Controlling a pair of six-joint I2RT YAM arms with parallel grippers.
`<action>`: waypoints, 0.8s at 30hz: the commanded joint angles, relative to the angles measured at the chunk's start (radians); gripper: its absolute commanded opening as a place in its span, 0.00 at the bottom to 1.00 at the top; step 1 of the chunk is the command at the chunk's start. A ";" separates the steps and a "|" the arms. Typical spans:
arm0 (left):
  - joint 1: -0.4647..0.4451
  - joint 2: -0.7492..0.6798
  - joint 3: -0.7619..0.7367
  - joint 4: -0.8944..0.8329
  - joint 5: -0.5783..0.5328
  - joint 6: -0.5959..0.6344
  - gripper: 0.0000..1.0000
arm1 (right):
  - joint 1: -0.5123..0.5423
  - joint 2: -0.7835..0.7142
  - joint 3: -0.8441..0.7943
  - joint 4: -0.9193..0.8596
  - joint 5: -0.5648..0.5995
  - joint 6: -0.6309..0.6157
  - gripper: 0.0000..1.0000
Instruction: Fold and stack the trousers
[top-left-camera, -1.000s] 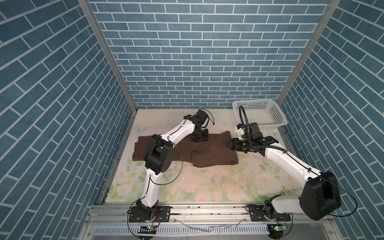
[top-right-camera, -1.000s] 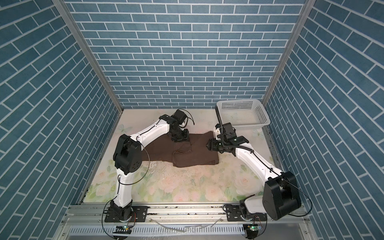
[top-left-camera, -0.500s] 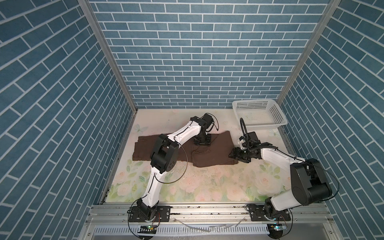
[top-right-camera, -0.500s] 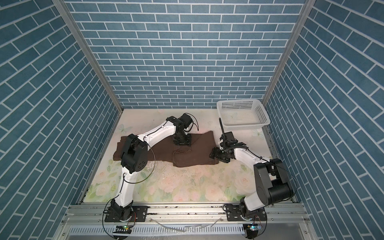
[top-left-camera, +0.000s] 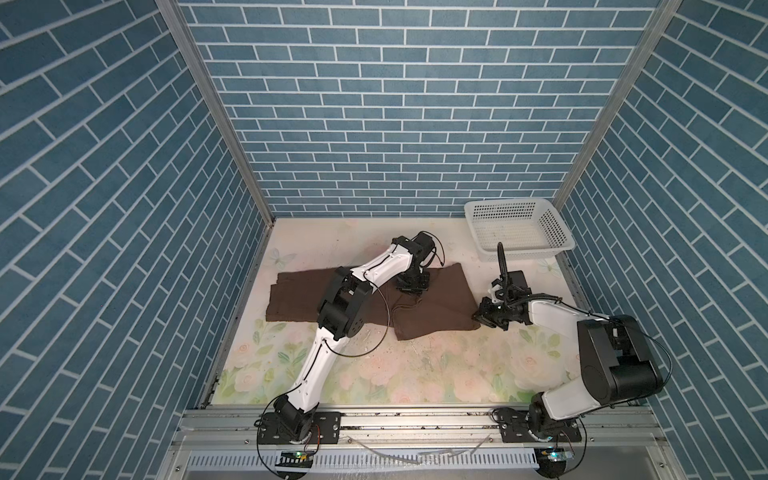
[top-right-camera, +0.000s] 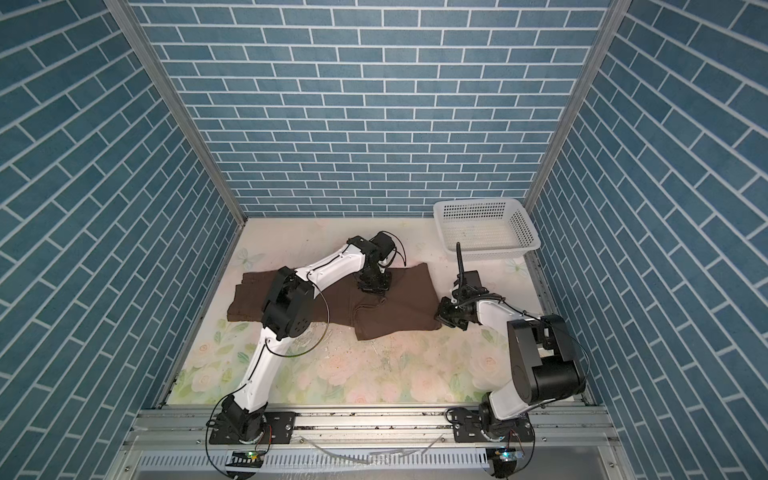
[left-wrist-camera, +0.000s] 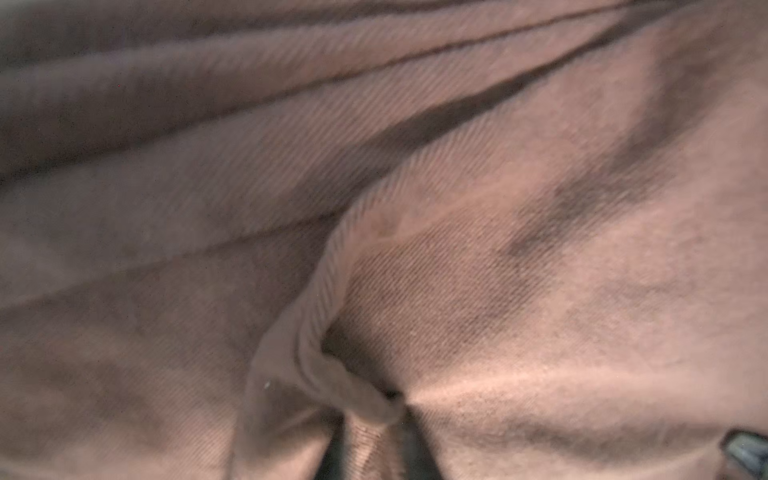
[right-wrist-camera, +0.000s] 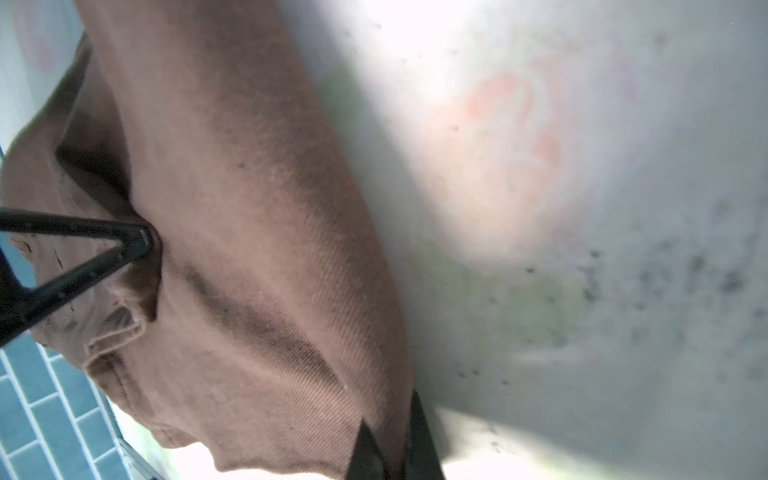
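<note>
We logged trousers (top-left-camera: 436, 309) flat across desk (top-left-camera: 415, 374), 9 to 3 o'clock, slightly beyond centre. We saw left fingers (top-left-camera: 410, 292) pressed together, pinching puckered fabric at trousers' middle; right fingers (top-left-camera: 477, 317) pinching trousers' edge at 3 o'clock end. White basket (top-left-camera: 521, 251) sat at 1 o'clock corner.

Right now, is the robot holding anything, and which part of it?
Yes, the trousers. The left end effector pinches a fold near their middle; the right end effector pinches their right-hand end, by the near corner.
</note>
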 joint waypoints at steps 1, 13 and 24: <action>0.015 0.015 0.046 -0.027 0.012 0.009 0.00 | -0.031 -0.008 -0.047 -0.026 0.021 0.001 0.00; 0.167 -0.026 0.100 0.007 0.085 0.011 0.00 | -0.044 -0.026 -0.083 -0.011 0.011 0.010 0.00; 0.364 -0.143 -0.093 0.018 -0.014 -0.020 0.32 | -0.043 -0.046 -0.069 -0.011 -0.017 0.007 0.07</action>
